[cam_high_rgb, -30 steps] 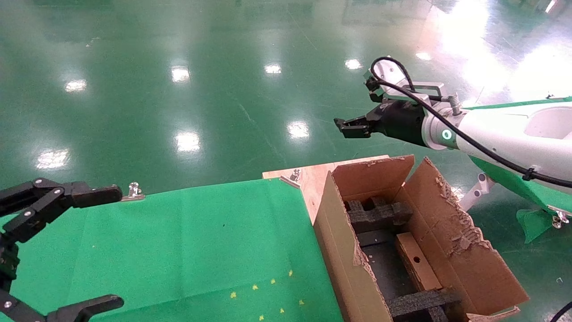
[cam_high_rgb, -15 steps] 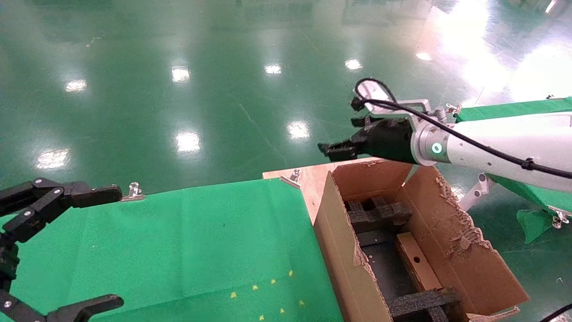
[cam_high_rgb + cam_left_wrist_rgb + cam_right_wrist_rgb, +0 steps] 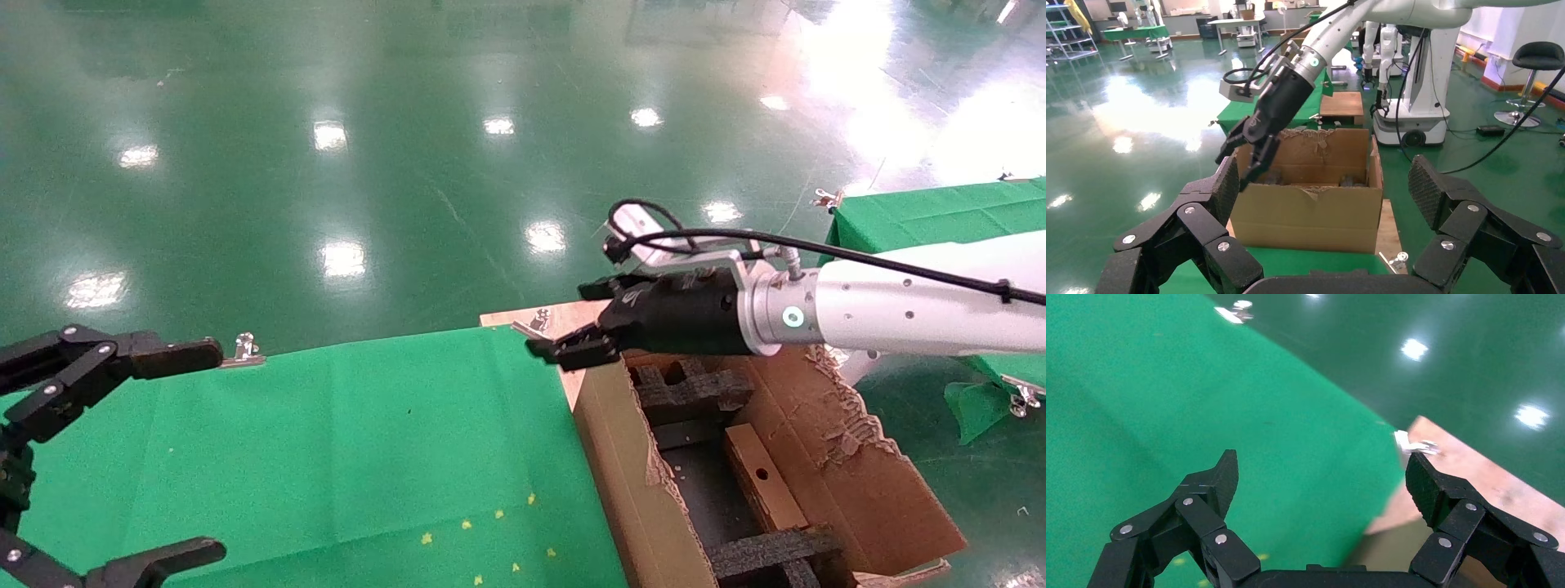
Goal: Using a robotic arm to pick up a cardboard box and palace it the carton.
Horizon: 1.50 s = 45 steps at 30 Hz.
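Note:
The robotic arm is my right arm. It reaches in from the right, over the far end of the carton. Its black gripper is open and empty, above the carton's far left corner and the edge of the green cloth. It also shows in the left wrist view. The cardboard box, small and brown with a round hole, lies inside the carton between black foam inserts. My left gripper is open and empty at the near left over the cloth.
A green cloth covers the table left of the carton, with a metal clip at its far edge. A wooden board lies under the carton. A second green-covered table stands at the right. Shiny green floor lies beyond.
My right arm has swung down and to the left, from over the floor beyond the carton to above the carton's far left corner. The left arm has not moved.

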### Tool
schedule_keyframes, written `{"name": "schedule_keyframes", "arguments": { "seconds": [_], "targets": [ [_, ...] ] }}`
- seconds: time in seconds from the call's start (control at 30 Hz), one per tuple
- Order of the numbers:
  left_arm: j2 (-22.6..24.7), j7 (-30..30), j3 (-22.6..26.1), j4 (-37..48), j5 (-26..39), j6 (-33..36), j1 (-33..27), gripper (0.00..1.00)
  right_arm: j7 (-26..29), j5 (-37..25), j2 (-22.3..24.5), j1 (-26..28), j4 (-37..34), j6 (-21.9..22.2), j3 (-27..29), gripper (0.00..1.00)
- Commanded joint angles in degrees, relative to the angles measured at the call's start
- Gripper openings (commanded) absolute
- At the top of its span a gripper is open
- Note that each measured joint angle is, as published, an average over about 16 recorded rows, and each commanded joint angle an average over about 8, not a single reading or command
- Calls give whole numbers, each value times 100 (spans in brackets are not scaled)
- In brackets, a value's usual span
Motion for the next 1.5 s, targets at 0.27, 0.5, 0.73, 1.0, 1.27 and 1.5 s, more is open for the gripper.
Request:
{"name": "schedule_keyframes", "arguments": {
  "seconds": [0.27, 0.5, 0.73, 1.0, 1.27, 1.5],
  "targets": [
    [-1, 1, 3, 0, -2, -1, -1, 100, -1243, 1077, -69, -711, -74, -990, 1211, 100],
    [-2, 2, 4, 0, -3, -2, -1, 100, -2213, 1917, -123, -1265, -131, -1763, 2157, 100],
    [-2, 3, 6, 0, -4, -2, -2, 100, -3183, 2758, -177, -1820, -189, -2537, 3102, 100],
    [-3, 4, 8, 1, -6, -3, -2, 100, -4173, 3624, -232, -2391, -248, -3329, 4079, 100],
    [-4, 5, 8, 2, -7, -5, -2, 100, -4404, 3919, -251, -2583, -269, -3589, 4402, 100],
    [-4, 5, 8, 2, -7, -5, -2, 100, -4335, 3820, -246, -2520, -265, -3504, 4290, 100]
  ]
}}
